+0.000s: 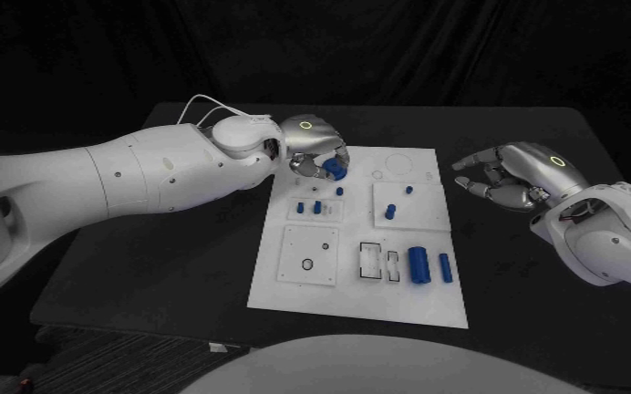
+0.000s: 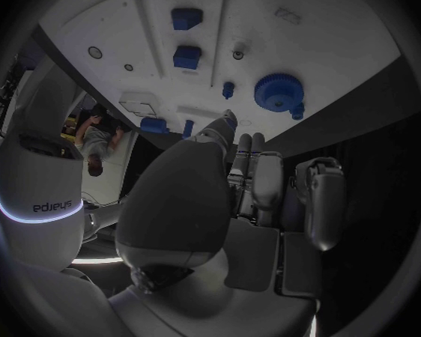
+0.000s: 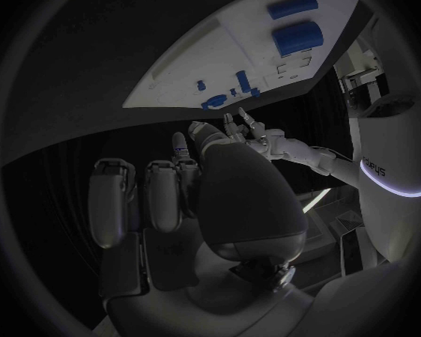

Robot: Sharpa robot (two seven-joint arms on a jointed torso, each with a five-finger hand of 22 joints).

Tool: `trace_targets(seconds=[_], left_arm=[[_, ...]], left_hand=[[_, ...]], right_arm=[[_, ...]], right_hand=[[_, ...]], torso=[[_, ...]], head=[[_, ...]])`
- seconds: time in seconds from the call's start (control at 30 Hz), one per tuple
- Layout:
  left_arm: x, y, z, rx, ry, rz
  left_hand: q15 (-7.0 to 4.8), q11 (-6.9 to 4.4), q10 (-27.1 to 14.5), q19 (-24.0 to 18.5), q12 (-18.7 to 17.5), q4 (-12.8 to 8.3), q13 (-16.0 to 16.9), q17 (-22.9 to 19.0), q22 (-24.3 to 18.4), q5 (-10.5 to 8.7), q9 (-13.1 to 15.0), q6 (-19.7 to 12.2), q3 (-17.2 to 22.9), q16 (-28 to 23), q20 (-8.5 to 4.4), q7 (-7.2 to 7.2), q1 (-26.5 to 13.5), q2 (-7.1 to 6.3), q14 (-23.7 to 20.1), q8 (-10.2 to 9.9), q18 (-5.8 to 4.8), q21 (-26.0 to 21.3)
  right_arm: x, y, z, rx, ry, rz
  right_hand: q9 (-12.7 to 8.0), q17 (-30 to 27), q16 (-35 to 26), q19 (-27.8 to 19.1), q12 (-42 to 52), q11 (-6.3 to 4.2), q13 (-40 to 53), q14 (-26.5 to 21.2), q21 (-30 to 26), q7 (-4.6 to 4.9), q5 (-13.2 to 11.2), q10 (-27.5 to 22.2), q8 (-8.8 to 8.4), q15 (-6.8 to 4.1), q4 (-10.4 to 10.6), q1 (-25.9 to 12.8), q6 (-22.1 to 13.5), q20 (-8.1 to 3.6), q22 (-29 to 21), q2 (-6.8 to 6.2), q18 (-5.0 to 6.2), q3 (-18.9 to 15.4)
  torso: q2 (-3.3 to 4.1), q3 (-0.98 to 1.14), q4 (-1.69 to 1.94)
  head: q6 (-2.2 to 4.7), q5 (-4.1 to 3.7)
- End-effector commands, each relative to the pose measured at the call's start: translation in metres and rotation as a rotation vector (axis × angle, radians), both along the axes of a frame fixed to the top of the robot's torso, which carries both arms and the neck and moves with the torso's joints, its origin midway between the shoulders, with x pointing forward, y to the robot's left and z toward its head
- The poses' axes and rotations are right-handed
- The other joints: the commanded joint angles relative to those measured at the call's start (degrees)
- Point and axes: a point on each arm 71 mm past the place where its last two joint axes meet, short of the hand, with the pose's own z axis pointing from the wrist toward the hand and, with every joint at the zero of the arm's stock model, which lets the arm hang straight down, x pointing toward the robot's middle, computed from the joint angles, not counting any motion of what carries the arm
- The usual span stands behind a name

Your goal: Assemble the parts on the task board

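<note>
The white task board (image 1: 345,277) lies mid-table. My left hand (image 1: 313,146) hovers over its far left corner, fingers pointing down beside a blue gear (image 1: 336,171). In the left wrist view the gear (image 2: 279,92) lies flat on the board (image 2: 341,45) just beyond the fingertips (image 2: 240,148), with nothing between them. My right hand (image 1: 511,175) hangs off the board's right edge, fingers loosely bent and empty. Two long blue parts (image 1: 419,264) lie at the board's near right. Small blue pegs (image 1: 315,205) stand in the middle.
The black table (image 1: 158,266) runs wide on both sides of the board. A white cable (image 1: 204,102) loops over my left wrist. In the right wrist view the board (image 3: 220,49) and its blue parts (image 3: 296,37) lie well ahead of the hand.
</note>
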Motion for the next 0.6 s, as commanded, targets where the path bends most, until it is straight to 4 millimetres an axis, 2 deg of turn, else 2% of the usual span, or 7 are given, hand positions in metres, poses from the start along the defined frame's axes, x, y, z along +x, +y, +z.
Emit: trace_targets(seconds=[0.03, 0.2, 0.6], left_arm=[[-0.002, -0.003, -0.006, 0.019, 0.004, -0.027], [-0.003, -0.006, -0.014, 0.027, 0.023, -0.027], [-0.006, -0.009, -0.025, 0.034, 0.046, -0.027]], left_hand=[[0.01, -0.10, 0.86, 0.33, -0.26, -0.41, -0.30, -0.11, 12.39, 0.38, -0.24, 0.65, 0.13, -0.16, -0.36, -0.02, -0.60, 0.20, -0.17, 0.16, -0.17, -0.17], [-0.18, -0.29, 2.57, 0.41, -0.33, -0.76, -0.84, -0.44, 12.42, 0.92, -0.78, 1.13, 0.44, -0.12, -0.43, -0.19, -0.65, 0.33, -0.15, 0.18, -0.19, -0.14], [-0.43, -0.60, 4.45, 0.46, -0.31, -1.02, -1.21, -0.83, 12.44, 1.15, -1.24, 1.92, 0.74, -0.08, -0.52, -0.79, -0.99, 0.35, -0.21, 0.38, -0.20, -0.15]], right_arm=[[0.000, 0.000, 0.000, 0.001, -0.001, 0.000], [0.000, -0.001, 0.000, 0.001, -0.002, -0.001], [0.000, -0.001, 0.000, -0.001, 0.001, 0.000]], right_hand=[[-0.07, -0.06, 0.21, 3.25, -0.28, -0.30, -7.62, 2.81, 0.18, 0.04, 0.24, 1.15, -0.19, -0.06, 0.02, 0.58, 0.12, 0.34, 13.21, -0.14, -0.83, 0.27], [-0.08, -0.06, 0.22, 3.25, -0.30, -0.29, -7.64, 2.80, 0.17, 0.05, 0.36, 1.14, -0.18, -0.06, -0.11, 0.73, 0.16, 0.33, 13.21, -0.20, -0.83, 0.37], [-0.08, -0.12, 0.20, 3.24, -0.25, -0.23, -7.58, 2.79, 0.15, 0.06, 0.51, 1.15, -0.15, -0.07, -0.26, 0.89, 0.23, 0.33, 13.20, -0.25, -0.83, 0.47]], torso=[[0.04, 0.01, -0.09], [0.05, -0.02, -0.01], [0.03, -0.02, 0.02]], head=[[-0.01, -0.13], [-0.01, -0.50], [-0.01, -0.35]])
